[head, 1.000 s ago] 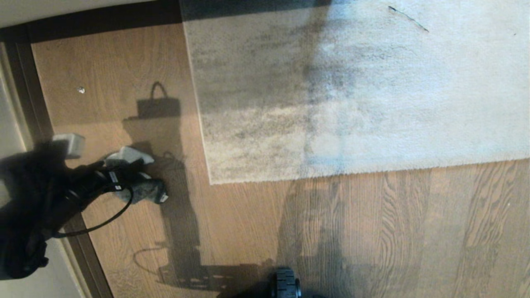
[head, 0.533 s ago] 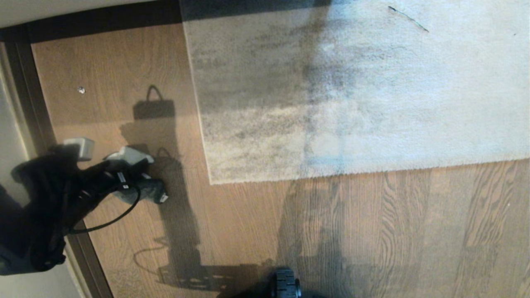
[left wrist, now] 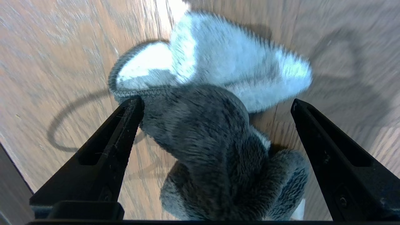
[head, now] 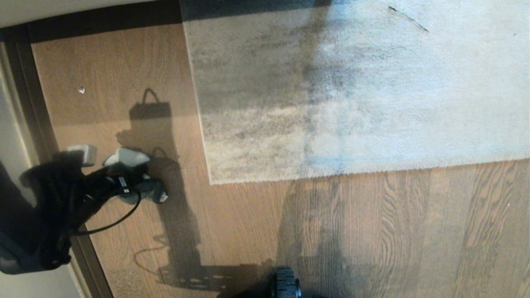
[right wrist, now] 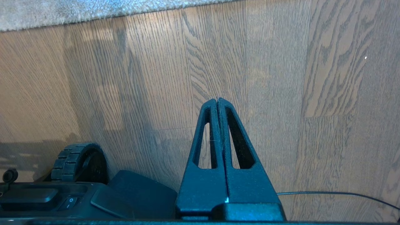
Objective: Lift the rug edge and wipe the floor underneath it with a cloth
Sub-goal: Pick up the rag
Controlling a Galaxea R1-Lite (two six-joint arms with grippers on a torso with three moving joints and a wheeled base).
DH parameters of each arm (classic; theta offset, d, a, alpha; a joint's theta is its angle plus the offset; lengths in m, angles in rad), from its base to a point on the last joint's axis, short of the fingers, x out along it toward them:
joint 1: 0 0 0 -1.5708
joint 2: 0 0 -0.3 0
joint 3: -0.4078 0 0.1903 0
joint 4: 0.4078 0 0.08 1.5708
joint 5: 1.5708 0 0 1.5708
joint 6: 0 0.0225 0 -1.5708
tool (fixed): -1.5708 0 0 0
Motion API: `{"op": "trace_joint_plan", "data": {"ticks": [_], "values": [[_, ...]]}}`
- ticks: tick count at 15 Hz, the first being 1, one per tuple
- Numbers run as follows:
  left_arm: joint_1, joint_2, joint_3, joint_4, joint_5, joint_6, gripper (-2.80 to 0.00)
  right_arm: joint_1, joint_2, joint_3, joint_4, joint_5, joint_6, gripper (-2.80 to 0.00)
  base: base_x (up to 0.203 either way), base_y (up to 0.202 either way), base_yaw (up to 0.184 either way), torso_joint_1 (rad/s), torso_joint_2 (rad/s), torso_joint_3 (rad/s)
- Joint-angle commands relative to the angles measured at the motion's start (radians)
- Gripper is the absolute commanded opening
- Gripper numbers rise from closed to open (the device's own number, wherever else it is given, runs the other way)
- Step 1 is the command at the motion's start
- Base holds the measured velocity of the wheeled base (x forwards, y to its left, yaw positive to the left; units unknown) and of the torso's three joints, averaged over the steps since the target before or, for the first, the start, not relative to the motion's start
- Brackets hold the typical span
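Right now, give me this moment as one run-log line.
left gripper: open, straddling cloth on floor | right gripper: shut, parked | rug edge: flat, not lifted

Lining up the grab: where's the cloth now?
The cloth lies on the floor at the head view's left, between the open left pincer's tips, left of the rug edge.

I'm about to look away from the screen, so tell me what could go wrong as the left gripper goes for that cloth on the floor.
1. The left gripper is open astride the bunched cloth; closing may pinch only a fold, so the cloth could slip loose.
2. One finger sits near the wood floor and might scrape it.
3. The arm's cable loops beside the cloth and could snag.
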Motion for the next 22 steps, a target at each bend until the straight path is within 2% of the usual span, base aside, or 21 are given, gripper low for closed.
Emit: {"op": "trace_joint_plan", "data": {"ticks": [1, 4, 7, 13, 14, 22], "values": [[0.003, 0.02, -0.001, -0.009, -0.001, -0.001, 0.0, 0.0, 0.0, 0.0, 0.0, 0.0, 0.001, -2.8, 0.0, 0.0, 0.0, 0.0, 0.0, 0.0], [0.003, 0.043, -0.001, -0.019, -0.001, 0.0, 0.0, 0.0, 0.0, 0.0, 0.0, 0.0, 0.001, -2.8, 0.0, 0.0, 0.0, 0.0, 0.0, 0.0], [0.003, 0.088, 0.009, -0.097, -0.001, 0.0, 0.0, 0.0, 0.0, 0.0, 0.0, 0.0, 0.001, -2.8, 0.0, 0.0, 0.0, 0.0, 0.0, 0.0], [0.0, 0.091, 0.019, -0.104, -0.001, 0.002, 0.0, 0.0, 0.001, 0.0, 0.0, 0.0, 0.001, -2.8, 0.0, 0.0, 0.0, 0.0, 0.0, 0.0], [0.001, 0.088, 0.022, -0.105, -0.003, 0.002, -2.8, 0.0, 0.001, 0.0, 0.0, 0.0, 0.001, -2.8, 0.0, 0.0, 0.0, 0.0, 0.0, 0.0], [0.01, 0.033, 0.099, -0.107, -0.003, 0.002, -2.8, 0.0, 0.001, 0.0, 0.0, 0.0, 0.001, -2.8, 0.0, 0.0, 0.0, 0.0, 0.0, 0.0]]}}
